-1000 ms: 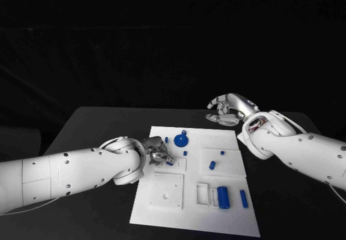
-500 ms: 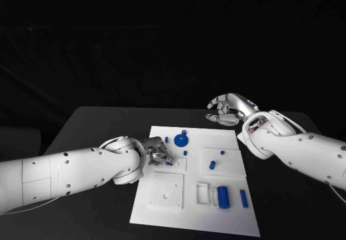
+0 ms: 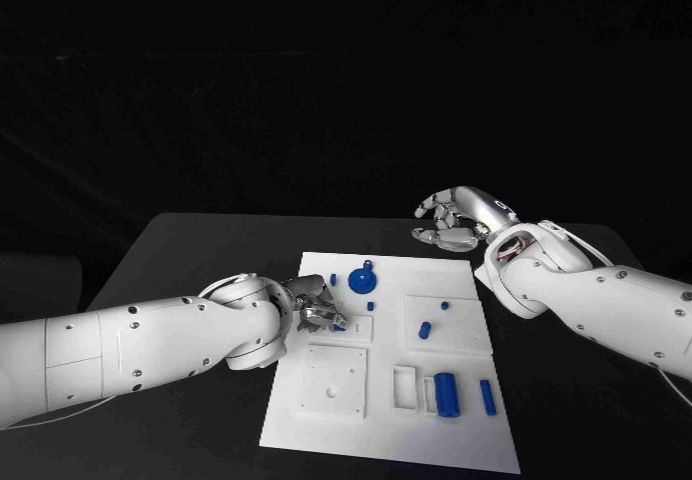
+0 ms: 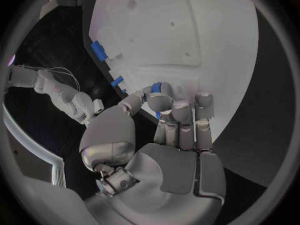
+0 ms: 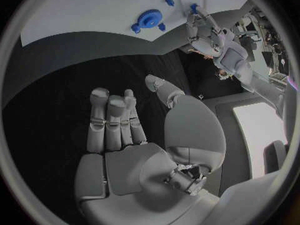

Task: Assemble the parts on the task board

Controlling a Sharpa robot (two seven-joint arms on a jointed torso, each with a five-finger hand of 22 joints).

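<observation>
left silver hand pinches a small blue part at the white task board.
nothing has shifted, so you're mid-placement; your right silver hand idles curled, empty.

- A black table with a matte top — its far corners look rounded in the head view.
- Behind it the backdrop is dark and nearly featureless.
- A bright pale panel shows in the right wrist view.
</observation>
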